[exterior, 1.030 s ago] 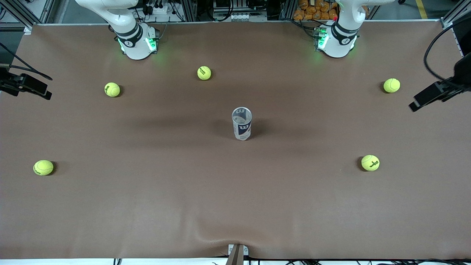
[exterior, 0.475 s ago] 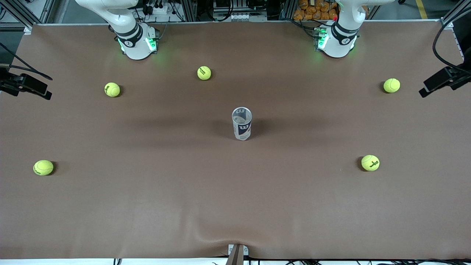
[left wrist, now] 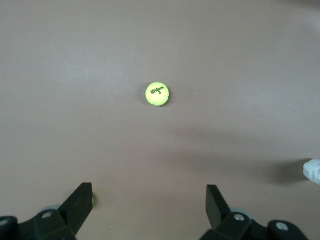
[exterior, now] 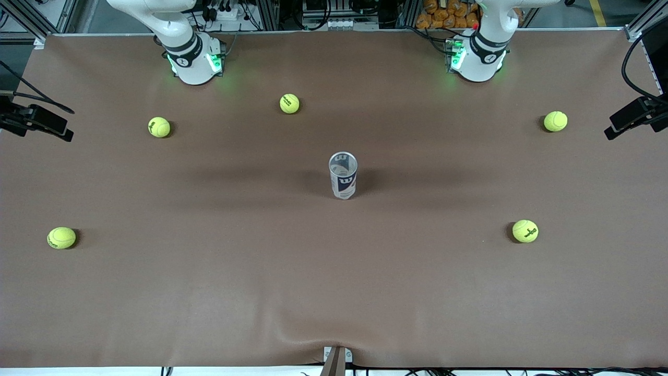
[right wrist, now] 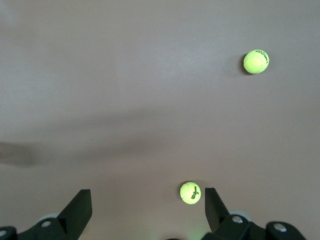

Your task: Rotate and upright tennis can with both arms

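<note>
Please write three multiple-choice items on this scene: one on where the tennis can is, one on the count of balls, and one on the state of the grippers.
1. Where is the tennis can?
A. Mid-table, upright
B. In the left gripper
C. Lying at the table's edge

2. How many tennis balls lie on the table?
A. Three
B. Five
C. Seven

3. How are the grippers?
A. Both shut on the can
B. One open, one shut
C. Both open and empty

Answers:
1. A: its open rim faces up and nothing touches it.
2. B: the front view shows five yellow-green balls spread around the can.
3. C: the left gripper and the right gripper show spread fingers with nothing between them, at opposite ends of the table.
</note>
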You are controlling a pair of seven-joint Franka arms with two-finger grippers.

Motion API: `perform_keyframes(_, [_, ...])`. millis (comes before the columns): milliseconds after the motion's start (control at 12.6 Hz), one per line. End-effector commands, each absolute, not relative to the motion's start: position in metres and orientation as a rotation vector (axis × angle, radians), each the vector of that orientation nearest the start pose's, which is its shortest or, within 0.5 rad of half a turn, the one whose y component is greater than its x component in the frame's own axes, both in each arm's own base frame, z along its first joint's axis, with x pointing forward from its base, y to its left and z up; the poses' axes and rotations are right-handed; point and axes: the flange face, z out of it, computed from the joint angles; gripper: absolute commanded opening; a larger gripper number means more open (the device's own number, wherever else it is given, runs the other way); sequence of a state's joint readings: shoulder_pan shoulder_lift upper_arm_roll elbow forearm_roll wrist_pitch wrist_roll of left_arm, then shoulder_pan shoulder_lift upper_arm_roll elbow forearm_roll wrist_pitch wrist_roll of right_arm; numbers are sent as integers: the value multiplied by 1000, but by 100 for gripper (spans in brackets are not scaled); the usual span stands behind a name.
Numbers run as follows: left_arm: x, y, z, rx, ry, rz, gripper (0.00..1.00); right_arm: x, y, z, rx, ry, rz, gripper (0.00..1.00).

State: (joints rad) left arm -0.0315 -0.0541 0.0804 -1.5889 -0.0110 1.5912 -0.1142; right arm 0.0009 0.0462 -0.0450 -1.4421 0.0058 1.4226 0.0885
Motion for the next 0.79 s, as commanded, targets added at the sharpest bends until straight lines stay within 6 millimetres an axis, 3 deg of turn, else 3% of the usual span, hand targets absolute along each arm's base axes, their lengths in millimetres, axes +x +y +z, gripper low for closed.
perform_keyframes(0, [536,25,651,-3133,-183,-113,100,555,-22,651,-3119,217,96,100])
perform_keyframes(713, [538,18,648,-3138,-125,-103,100,556,-22,651,-3119,219,94,100])
